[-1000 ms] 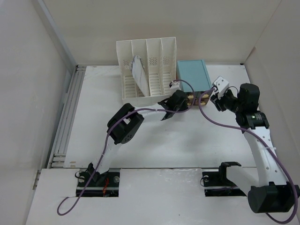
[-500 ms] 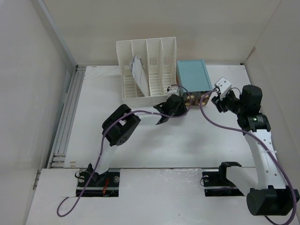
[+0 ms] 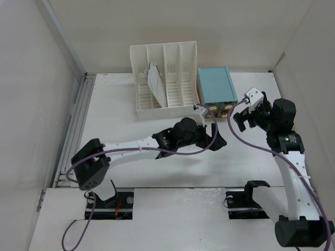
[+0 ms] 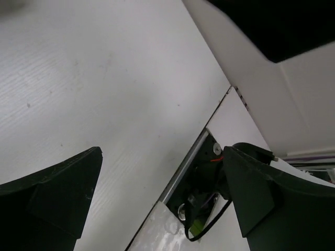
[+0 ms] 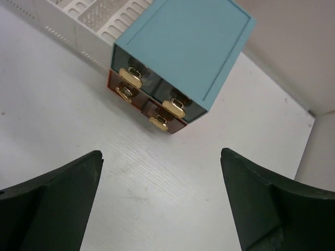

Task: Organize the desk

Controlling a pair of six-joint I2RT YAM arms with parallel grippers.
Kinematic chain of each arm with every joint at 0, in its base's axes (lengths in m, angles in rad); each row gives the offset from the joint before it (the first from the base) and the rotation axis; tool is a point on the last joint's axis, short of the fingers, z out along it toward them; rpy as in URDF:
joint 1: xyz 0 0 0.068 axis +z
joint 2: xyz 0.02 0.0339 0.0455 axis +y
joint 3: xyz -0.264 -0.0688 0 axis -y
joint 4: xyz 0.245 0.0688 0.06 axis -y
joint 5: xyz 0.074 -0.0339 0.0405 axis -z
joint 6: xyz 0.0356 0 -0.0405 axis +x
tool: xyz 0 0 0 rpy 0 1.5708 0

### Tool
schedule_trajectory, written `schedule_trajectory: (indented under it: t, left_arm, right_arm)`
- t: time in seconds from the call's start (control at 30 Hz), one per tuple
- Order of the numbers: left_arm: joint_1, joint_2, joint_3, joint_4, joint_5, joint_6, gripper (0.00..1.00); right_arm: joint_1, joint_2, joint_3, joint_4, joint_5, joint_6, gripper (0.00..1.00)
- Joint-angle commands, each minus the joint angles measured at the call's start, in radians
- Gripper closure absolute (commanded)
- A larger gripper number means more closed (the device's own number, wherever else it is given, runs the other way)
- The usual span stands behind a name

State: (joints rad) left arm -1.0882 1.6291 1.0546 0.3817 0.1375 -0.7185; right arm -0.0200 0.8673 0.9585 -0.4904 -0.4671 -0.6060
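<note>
The desk [image 3: 172,172] is a white tabletop with white walls round it. My left gripper [image 3: 215,135] hangs open and empty over the desk's middle, just in front of the light-blue drawer box [image 3: 215,83]. In the left wrist view the left gripper [image 4: 162,193] frames bare desk [image 4: 104,78] and the left arm's base mount [image 4: 201,206]. My right gripper [image 3: 241,119] stands open to the right of the box's front. In the right wrist view the right gripper [image 5: 162,193] is empty, and the drawer box [image 5: 183,47] with gold handles lies ahead on the desk [image 5: 63,104].
A white slotted file rack [image 3: 165,78] holding a white booklet [image 3: 154,81] stands left of the drawer box; its edge shows as the file rack [image 5: 99,15]. A grey metal rail [image 3: 78,125] runs along the desk's left edge. Purple cables trail from both arms.
The left arm has left the drawer box front, stretched out to the right, and its jaws opened. The right gripper drew back a little to the right and opened wider.
</note>
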Motion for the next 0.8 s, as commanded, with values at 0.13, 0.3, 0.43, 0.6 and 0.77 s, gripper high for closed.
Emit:
schedule_trajectory:
  t: [0.13,0.3,0.43,0.6,0.77]
  left_arm:
    - [-0.102,-0.333,0.096,-0.329,-0.428,0.365,0.00]
    - [-0.102,-0.535,-0.008,-0.383,-0.628,0.487,0.00]
    - [-0.102,-0.696,-0.102,-0.458,-0.772,0.510,0.00]
    - [-0.102,-0.856,-0.152,-0.561,-0.889,0.501,0.00]
    - [-0.102,-0.972,-0.244,-0.525,-0.923,0.488,0.00]
  right_arm:
    - [-0.006,-0.031,-0.055,0.197,0.388,0.405,0.00]
    - [-0.006,-0.031,-0.064,0.217,0.508,0.456,0.00]
    - [-0.006,-0.040,-0.064,0.217,0.528,0.495,0.00]
    - [-0.006,-0.040,-0.064,0.217,0.538,0.505,0.00]
    - [-0.006,-0.068,-0.064,0.217,0.506,0.505,0.00]
